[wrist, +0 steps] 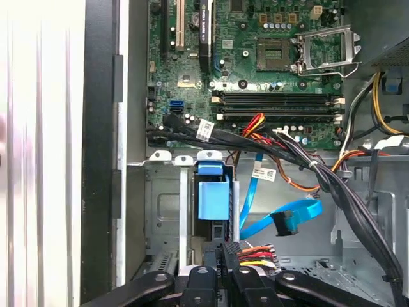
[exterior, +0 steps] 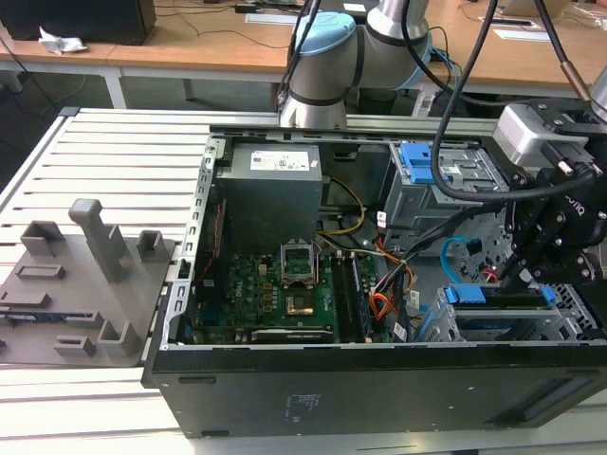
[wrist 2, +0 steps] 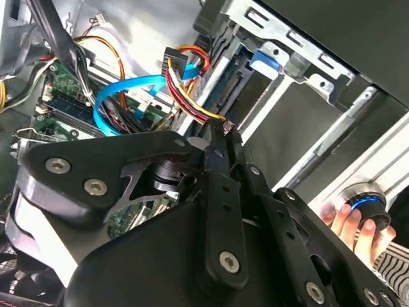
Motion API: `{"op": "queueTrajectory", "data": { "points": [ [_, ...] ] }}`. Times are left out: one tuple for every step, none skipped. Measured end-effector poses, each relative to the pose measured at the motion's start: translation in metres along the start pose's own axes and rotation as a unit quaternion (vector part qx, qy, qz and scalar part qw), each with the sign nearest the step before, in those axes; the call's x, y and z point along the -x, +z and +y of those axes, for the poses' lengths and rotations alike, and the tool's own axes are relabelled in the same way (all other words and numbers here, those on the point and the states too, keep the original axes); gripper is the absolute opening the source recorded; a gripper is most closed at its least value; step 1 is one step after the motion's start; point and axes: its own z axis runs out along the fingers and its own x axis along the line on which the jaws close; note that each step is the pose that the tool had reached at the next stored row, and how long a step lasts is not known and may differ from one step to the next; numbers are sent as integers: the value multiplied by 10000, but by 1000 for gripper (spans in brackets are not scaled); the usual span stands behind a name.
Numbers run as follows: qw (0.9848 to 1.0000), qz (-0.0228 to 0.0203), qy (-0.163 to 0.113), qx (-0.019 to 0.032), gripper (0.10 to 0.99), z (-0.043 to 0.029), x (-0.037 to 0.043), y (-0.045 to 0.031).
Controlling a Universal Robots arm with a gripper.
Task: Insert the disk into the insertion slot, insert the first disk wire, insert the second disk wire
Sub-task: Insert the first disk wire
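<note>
Orange-red first disk wire (wrist 2: 192,102) in pincer (wrist 2: 225,132)

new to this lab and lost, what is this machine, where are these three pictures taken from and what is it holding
It is a robot arm working inside an open computer case on a slatted table. The exterior view looks on from off the arm. Both wrist views ride on the arm, just behind its claw. The disk sits in the insertion slot. The claw looks shut on the first disk wire; the second disk wire curls nearby.
</note>
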Motion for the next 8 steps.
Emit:
{"op": "queueTrajectory", "data": {
  "points": [
    [10000, -16, -1, 0, 161, 0, -11, 0],
    [9999, -127, -5, 3, 161, 0, -18, 0],
    [9996, -269, -11, 5, 161, 0, -19, 0],
    [9993, -372, -16, 7, 161, 0, -21, 0],
    [9990, -445, -19, 8, 161, 0, -22, 0],
    [9986, -519, -22, 10, 161, 0, -23, 1],
    [9986, -523, -22, 10, 161, 0, -22, 1],
    [9986, -524, -22, 9, 161, 0, -22, 1]
  ]
}}
